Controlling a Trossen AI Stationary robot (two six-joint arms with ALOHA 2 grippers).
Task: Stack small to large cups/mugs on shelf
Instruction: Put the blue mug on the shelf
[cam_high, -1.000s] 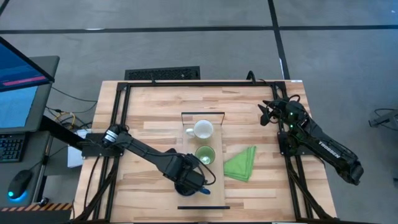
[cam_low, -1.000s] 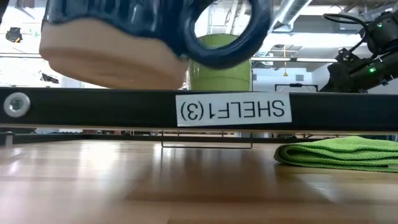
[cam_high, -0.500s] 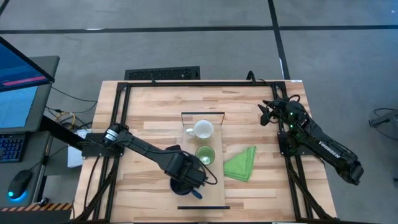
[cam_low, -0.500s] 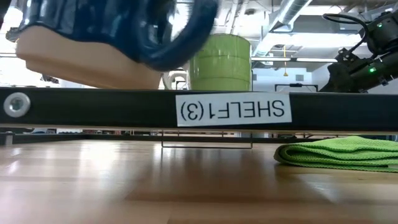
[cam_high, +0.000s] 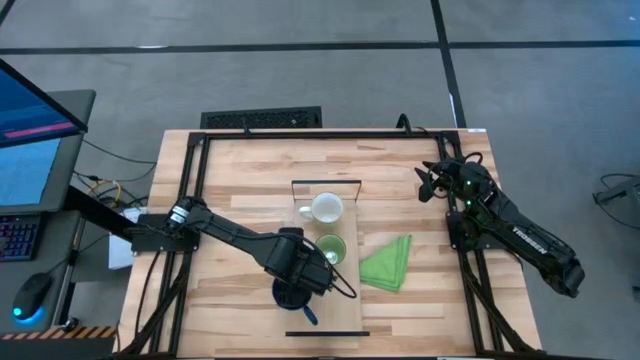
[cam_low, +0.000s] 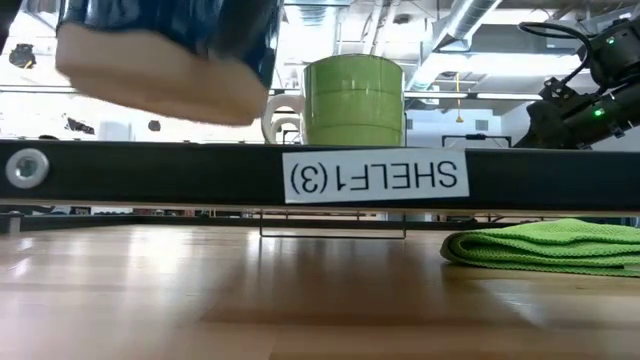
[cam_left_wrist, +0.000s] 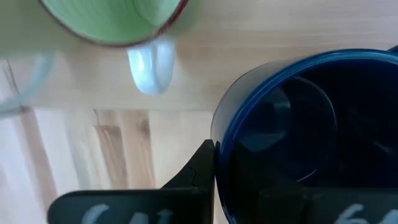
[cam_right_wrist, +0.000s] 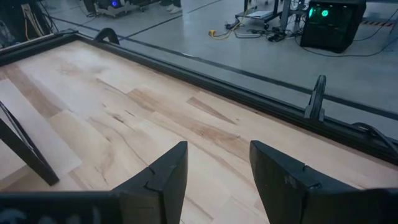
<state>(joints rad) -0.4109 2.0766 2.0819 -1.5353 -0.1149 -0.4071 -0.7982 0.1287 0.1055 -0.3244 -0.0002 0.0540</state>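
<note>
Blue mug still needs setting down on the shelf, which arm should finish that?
Left. The left gripper already holds the dark blue mug tilted above the shelf, near the green mug. The right gripper is parked at the table's far right edge.

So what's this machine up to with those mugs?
The left gripper is holding the dark blue mug just above the near end of the shelf, tilted, its base not yet on the plank. The light green mug and the white mug already stand in a row farther along the shelf. The right gripper waits open over the far right corner of the table. A folded green cloth lies beside the shelf.
</note>
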